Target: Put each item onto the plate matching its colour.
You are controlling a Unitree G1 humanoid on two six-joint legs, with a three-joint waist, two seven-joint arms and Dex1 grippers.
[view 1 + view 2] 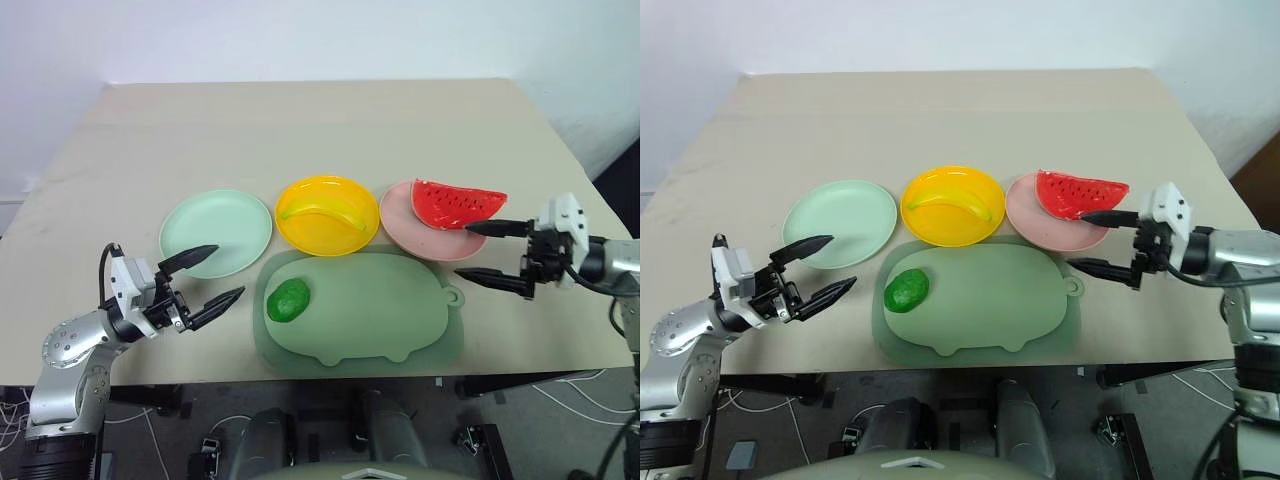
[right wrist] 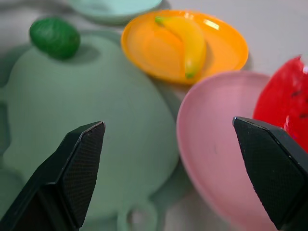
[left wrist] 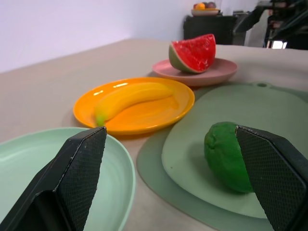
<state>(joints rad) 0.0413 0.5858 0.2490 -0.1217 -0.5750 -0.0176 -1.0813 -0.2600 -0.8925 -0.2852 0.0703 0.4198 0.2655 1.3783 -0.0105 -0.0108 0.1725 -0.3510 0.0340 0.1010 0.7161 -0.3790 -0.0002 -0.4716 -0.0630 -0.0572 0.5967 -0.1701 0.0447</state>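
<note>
The left gripper (image 1: 214,275) has its two black fingers spread wide with nothing between them. It hovers at the near left of the table (image 1: 300,120), pointing toward the middle, its upper finger over the near rim of the mint green plate (image 1: 216,232) and its lower finger over bare table just beside the pig-shaped mat (image 1: 360,310). In the left wrist view the dark-green lump (image 3: 226,156) sits just ahead of the fingers.

The right gripper (image 1: 478,252) is likewise spread wide and empty. It points in from the right edge of the table, its farther finger reaching over the near right rim of the pink plate (image 1: 400,215) and its nearer finger over the table beside the mat's small loop.

The three plates stand in a row across the table: mint green on the left, yellow plate (image 1: 327,214) in the middle, pink on the right. The banana (image 1: 320,209) lies on the yellow plate with its long axis running left to right, gently curved. The watermelon wedge (image 1: 457,203) rests on the pink plate, its long axis also left to right and overhanging the plate's right rim, red seeded face up. The dark-green lump lies on the left part of the mat, near the mint green plate, which holds nothing.
</note>
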